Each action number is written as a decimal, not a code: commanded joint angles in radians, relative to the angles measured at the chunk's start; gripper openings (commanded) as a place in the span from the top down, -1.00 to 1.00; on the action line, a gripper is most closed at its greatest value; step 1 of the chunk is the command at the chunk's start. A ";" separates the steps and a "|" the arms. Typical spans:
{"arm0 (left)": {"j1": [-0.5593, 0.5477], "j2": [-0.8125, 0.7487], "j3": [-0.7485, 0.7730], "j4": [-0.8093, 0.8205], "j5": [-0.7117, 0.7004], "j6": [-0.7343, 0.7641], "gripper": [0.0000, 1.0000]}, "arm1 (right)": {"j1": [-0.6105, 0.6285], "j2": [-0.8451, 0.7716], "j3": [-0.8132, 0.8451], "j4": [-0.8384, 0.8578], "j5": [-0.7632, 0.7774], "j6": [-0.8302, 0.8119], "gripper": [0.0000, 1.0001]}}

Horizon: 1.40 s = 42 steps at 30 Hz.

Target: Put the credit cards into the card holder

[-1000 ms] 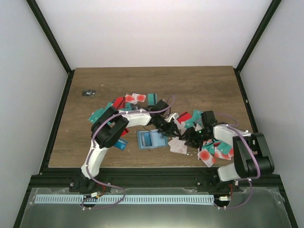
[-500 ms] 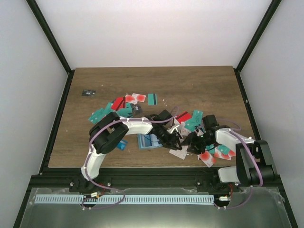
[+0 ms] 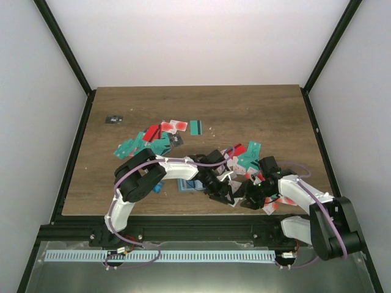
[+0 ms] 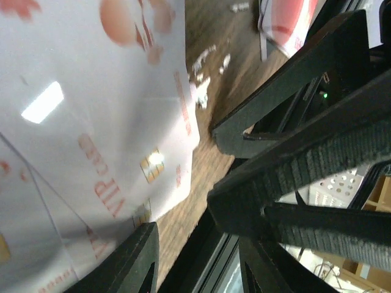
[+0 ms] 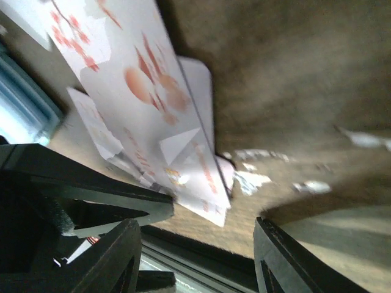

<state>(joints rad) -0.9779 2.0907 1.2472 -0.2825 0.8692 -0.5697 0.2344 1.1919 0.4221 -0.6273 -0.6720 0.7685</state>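
Observation:
Both grippers meet low over the table near its front edge. White credit cards with red circles (image 4: 91,110) fill the left wrist view, overlapping and lying flat on the wood. My left gripper (image 4: 198,268) is open, its left finger at the cards' corner and only bare wood between the jaws. In the right wrist view the same white cards (image 5: 153,104) lie ahead of my open right gripper (image 5: 204,262), which holds nothing. The teal card holder (image 3: 188,185) lies mostly hidden under my left arm; a pale blue part of it (image 5: 24,116) shows. From above, my left gripper (image 3: 223,193) and right gripper (image 3: 245,198) nearly touch.
More cards, red, teal and white (image 3: 247,155), lie scattered at the back left (image 3: 160,130) and round the right arm. A small dark object (image 3: 114,119) sits far left. The table's black front rail (image 3: 183,215) runs just beyond both grippers.
Both grippers have moved toward the table's front edge, staying close together. The left arm now covers more of the card holder. The right jaws opened slightly.

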 commanded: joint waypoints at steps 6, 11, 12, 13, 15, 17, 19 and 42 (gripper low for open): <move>0.013 -0.130 0.047 -0.093 -0.140 0.064 0.21 | 0.023 -0.101 0.065 -0.227 0.175 0.027 -0.06; 0.049 -0.091 0.151 -0.138 -0.258 0.104 0.16 | 0.026 -0.148 0.045 -0.253 0.172 0.053 -0.11; 0.054 -0.064 0.188 -0.163 -0.276 0.121 0.16 | 0.026 -0.154 0.035 -0.254 0.163 0.055 -0.14; 0.057 -0.035 0.229 -0.190 -0.295 0.141 0.16 | 0.026 -0.156 0.029 -0.259 0.157 0.056 -0.17; 0.061 0.035 0.301 -0.225 -0.319 0.166 0.15 | 0.030 -0.159 0.024 -0.268 0.148 0.055 -0.25; 0.065 0.085 0.361 -0.252 -0.335 0.183 0.15 | 0.037 -0.157 0.028 -0.280 0.137 0.052 -0.33; 0.067 0.122 0.402 -0.267 -0.354 0.194 0.14 | 0.047 -0.157 0.034 -0.292 0.135 0.052 -0.40; 0.000 0.051 0.054 -0.117 -0.293 0.164 0.15 | 0.075 -0.136 -0.036 -0.217 0.065 0.080 -0.59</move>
<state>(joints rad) -0.9550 2.1139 1.3777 -0.3634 0.6044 -0.3771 0.2985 1.0664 0.4053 -0.8806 -0.5758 0.8261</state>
